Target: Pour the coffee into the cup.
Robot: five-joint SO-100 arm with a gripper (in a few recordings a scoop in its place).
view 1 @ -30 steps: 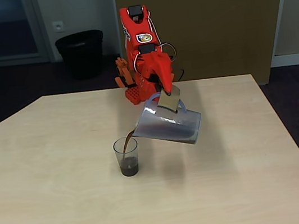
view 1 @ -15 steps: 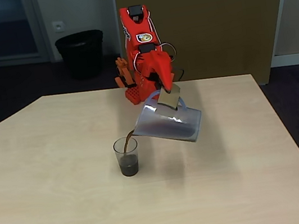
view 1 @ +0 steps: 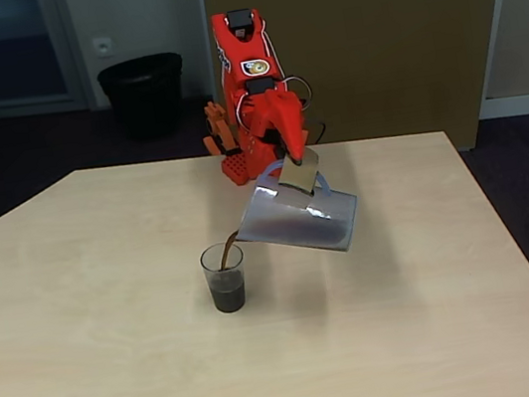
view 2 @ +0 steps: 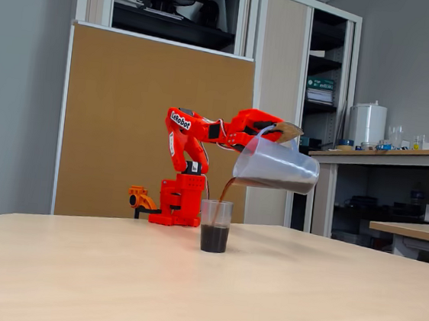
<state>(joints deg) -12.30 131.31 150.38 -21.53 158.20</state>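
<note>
Gripper [view 1: 297,160] clamped on the flat handle of the tilted pitcher [view 1: 298,218], coffee [view 1: 226,252] streaming into the cup [view 1: 225,277] on the table [view 1: 122,382].
Thin clear plastic looks light and slick, likely to flex; that handle seems the only sound hold. Fingertips reach through the handle, and the pitcher's remaining level is hard to read in both fixed views.

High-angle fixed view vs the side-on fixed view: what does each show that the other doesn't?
High-angle one alone: a black bin on the floor behind the table, and the cup's open mouth from above. Side-on one alone: shelving and a desk at right, plus the coffee level in profile. Both: the red arm holding the tilted pitcher by its handle, coffee streaming into the cup on the table.
</note>
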